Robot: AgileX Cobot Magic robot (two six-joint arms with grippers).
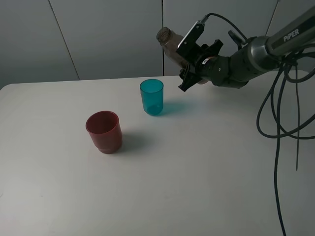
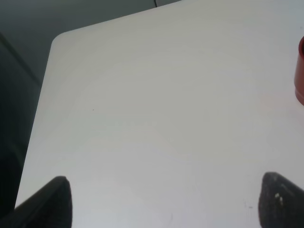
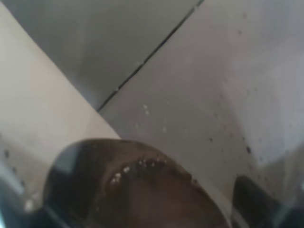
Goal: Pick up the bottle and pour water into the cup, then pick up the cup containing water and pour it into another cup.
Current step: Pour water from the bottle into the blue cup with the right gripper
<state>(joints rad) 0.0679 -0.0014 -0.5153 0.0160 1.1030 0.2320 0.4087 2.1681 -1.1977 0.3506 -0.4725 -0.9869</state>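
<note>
The grey-brown translucent bottle (image 1: pixel 169 41) hangs in the air, tilted, with its mouth toward the upper left, behind and to the right of the teal cup (image 1: pixel 151 97). My right gripper (image 1: pixel 189 66) is shut on the bottle's body. Up close in the right wrist view, the bottle (image 3: pixel 137 190) fills the lower part. The teal cup stands upright on the white table (image 1: pixel 197 172). The dark-red cup (image 1: pixel 104 132) stands upright to the teal cup's front left; its edge (image 2: pixel 300 71) shows in the left wrist view. My left gripper (image 2: pixel 164 204) is open over bare table with nothing between its fingers.
Black cables (image 1: pixel 283 113) hang from the right arm over the table's right side. A grey panelled wall (image 1: pixel 98 39) stands behind the table. The table's far left corner (image 2: pixel 59 38) shows in the left wrist view.
</note>
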